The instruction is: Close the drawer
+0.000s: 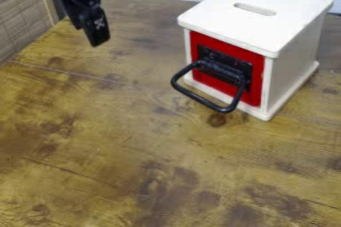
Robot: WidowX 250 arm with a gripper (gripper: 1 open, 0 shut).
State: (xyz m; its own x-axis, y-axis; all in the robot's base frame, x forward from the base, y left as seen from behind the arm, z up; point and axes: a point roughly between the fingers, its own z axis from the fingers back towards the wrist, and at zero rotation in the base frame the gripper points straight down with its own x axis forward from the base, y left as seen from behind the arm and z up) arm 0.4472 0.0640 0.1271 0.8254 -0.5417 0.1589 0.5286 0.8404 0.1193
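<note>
Jaws (94, 30) empty, gap unclear, far left of drawer (221, 68)

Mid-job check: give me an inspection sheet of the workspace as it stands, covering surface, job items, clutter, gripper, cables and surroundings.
Surface: worn wooden table, stained, with a dark knot in front of the box.
Job's things: drawer with red front and black loop handle, set in the cream-white box; front looks flush or nearly so with the box face.
Clutter: nothing seen.
Gripper: black gripper at upper left above the table, apart from the handle; jaw state unclear.
Cables: nothing seen.
Surroundings: wood-slat panel at left, pale wall behind.
</note>
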